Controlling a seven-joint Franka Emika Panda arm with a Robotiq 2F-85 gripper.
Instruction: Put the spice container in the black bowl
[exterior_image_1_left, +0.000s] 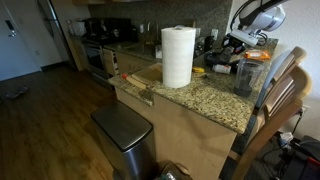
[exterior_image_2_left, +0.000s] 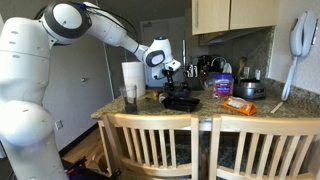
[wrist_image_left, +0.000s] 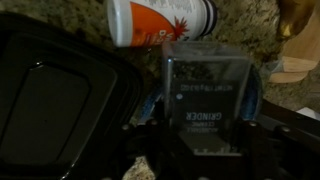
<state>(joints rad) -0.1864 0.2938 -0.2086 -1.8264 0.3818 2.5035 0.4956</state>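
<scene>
Obs.: I am seeing the end effector (wrist_image_left: 205, 112) closed partway on the spice container (wrist_image_left: 205, 75), its fingers pressing both sides. The container is a clear, square-sided jar, dark inside (label reading GRINDER). It is hanging just above the black bowl (wrist_image_left: 60, 100).

Count: one container, one bowl, and one orange-and-white bottle (wrist_image_left: 165, 22) lying on the granite surface (wrist_image_left: 243, 30).

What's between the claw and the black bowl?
Wrist view: only the spice grinder, standing inside the claw; the black bowl lies right beneath it.
</scene>
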